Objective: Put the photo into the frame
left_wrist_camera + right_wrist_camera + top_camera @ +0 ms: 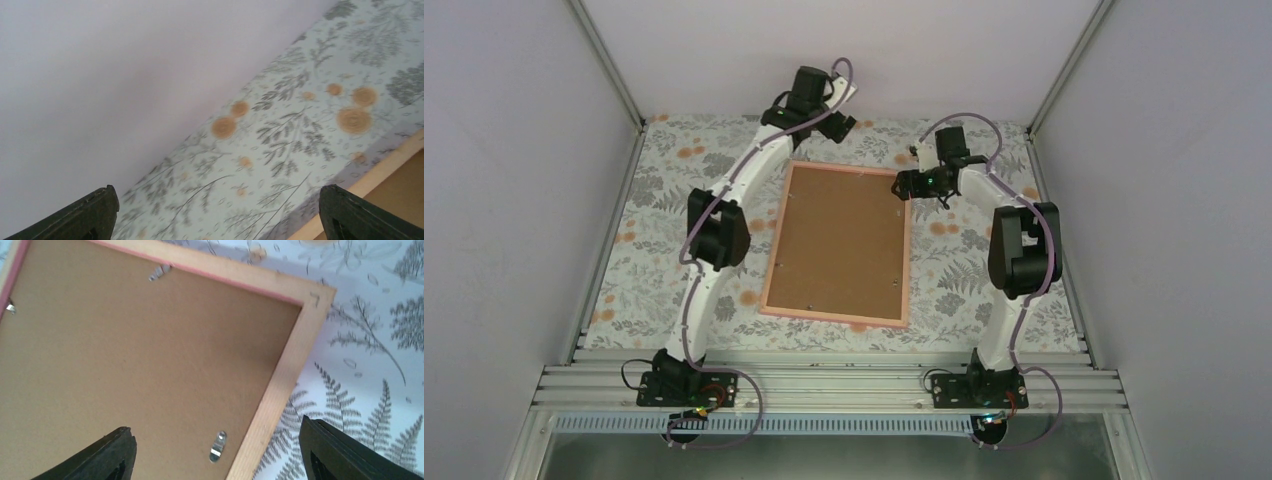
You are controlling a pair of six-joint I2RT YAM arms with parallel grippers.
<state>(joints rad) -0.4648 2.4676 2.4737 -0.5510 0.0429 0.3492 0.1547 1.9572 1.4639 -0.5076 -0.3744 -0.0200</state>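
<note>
The frame (908, 250) lies face down in the middle of the table, its thin pink rim around a brown backing board (839, 240). The photo is hidden. My left gripper (839, 125) hovers beyond the middle of the frame's far edge, jaws wide apart and empty. In the left wrist view the left gripper (218, 200) spans patterned cloth, with the frame's edge (380, 172) at lower right. My right gripper (906, 187) is over the far right corner, open and empty. The right wrist view shows the right gripper (216, 432) straddling the frame's wooden side (285, 375) and a metal clip (218, 446).
A floral tablecloth (664, 200) covers the table. White enclosure walls (514, 180) stand left, right and behind. More metal clips (159, 272) sit along the backing board's (125, 350) edges. An aluminium rail (824, 385) carries both arm bases at the near edge.
</note>
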